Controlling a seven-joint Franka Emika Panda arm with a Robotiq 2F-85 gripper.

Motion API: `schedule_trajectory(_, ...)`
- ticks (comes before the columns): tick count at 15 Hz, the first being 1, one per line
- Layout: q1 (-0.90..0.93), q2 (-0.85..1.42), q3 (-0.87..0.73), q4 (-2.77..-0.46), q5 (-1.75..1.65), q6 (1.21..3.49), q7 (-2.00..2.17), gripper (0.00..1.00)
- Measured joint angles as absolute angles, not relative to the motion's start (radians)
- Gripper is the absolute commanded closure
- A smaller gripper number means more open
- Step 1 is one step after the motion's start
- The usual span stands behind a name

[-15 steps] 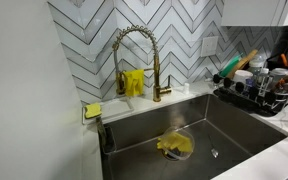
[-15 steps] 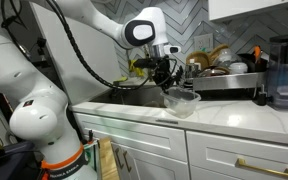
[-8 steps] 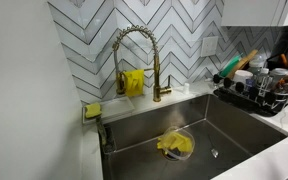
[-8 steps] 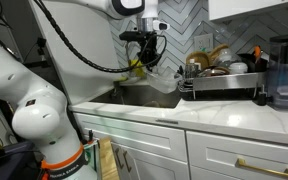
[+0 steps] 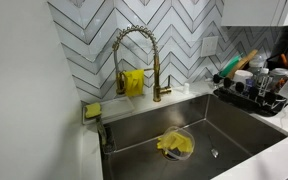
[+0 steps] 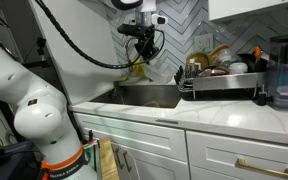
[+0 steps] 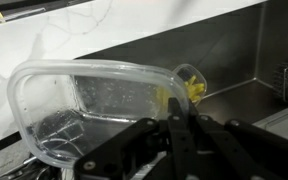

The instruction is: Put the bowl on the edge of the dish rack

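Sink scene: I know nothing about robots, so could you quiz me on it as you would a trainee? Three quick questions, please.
1. True or false: the dish rack is empty.
2. What colour is the cloth in the sink? A) red B) yellow C) blue
3. Fill in: in the wrist view, the gripper holds a clear ____.

Key: 1 false, it is crowded with dishes; 2 B; 3 bowl.

Even indoor light, soft, blurry wrist view
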State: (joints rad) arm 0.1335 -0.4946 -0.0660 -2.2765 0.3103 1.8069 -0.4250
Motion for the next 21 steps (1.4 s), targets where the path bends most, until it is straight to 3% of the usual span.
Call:
schedule_trajectory(13, 0.135, -0.502, -0.110, -2.347, 0.893, 1.979, -0.469, 0.98)
schedule_trajectory(14, 0.134, -0.501, -0.111, -2.362, 0.947, 2.000, -0.493, 0.93)
schedule_trajectory(21, 0.124, -0.493, -0.096, -2.399, 1.041, 2.070, -0.541, 0.98)
